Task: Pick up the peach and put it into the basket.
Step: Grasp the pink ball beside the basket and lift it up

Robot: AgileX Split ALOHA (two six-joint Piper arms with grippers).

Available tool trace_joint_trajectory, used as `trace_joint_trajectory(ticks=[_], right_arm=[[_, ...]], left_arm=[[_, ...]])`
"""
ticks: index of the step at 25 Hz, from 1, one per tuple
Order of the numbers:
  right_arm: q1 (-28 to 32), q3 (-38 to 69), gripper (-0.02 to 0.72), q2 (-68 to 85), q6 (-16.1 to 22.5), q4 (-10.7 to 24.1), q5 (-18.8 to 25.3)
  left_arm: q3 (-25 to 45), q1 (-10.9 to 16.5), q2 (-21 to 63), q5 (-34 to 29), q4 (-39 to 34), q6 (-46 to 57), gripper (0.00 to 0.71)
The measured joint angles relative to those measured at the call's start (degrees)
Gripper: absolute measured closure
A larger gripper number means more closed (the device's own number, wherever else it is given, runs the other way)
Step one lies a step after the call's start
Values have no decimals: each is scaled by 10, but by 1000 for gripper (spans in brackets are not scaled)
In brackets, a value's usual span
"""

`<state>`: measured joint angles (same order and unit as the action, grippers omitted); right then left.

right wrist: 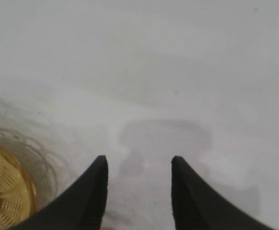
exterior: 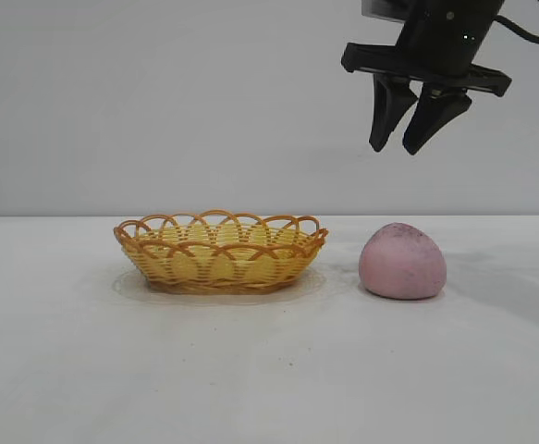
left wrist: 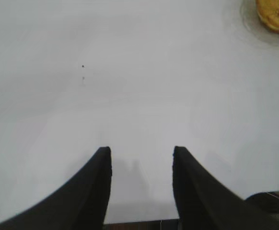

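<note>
Right gripper (exterior: 397, 148) hangs high above the peach (exterior: 403, 262), fingers spread and holding nothing.

The peach sits on the white table (exterior: 269, 370), just beside the basket (exterior: 221, 251) on its right in the exterior view, not touching it. The basket lies empty and upright near the table's middle. The right gripper is well above the peach, its dark fingers (right wrist: 89, 191) pointing down with a clear gap between them. The left gripper (left wrist: 141, 153) is outside the exterior view; its wrist view shows its fingers parted over bare table, with the basket's edge (left wrist: 275, 17) far off.
</note>
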<state>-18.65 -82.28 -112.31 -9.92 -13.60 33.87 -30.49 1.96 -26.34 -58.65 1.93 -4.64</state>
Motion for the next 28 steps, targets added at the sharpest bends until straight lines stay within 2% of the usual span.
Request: trace_joint_trajectory(ticks=[8, 13, 20, 28], right_arm=[[0, 0, 435, 0, -14, -4, 22], [0, 0, 435, 0, -14, -4, 53], [-1, 0, 435, -2, -19, -13, 104], [-1, 0, 435, -13, -57, -57, 192]], left_arm=[[11, 0, 163, -11, 0, 2, 467], [14, 0, 261, -33, 0, 2, 467], [28, 0, 273, -53, 2, 15, 467], [28, 0, 273, -54, 2, 15, 467]])
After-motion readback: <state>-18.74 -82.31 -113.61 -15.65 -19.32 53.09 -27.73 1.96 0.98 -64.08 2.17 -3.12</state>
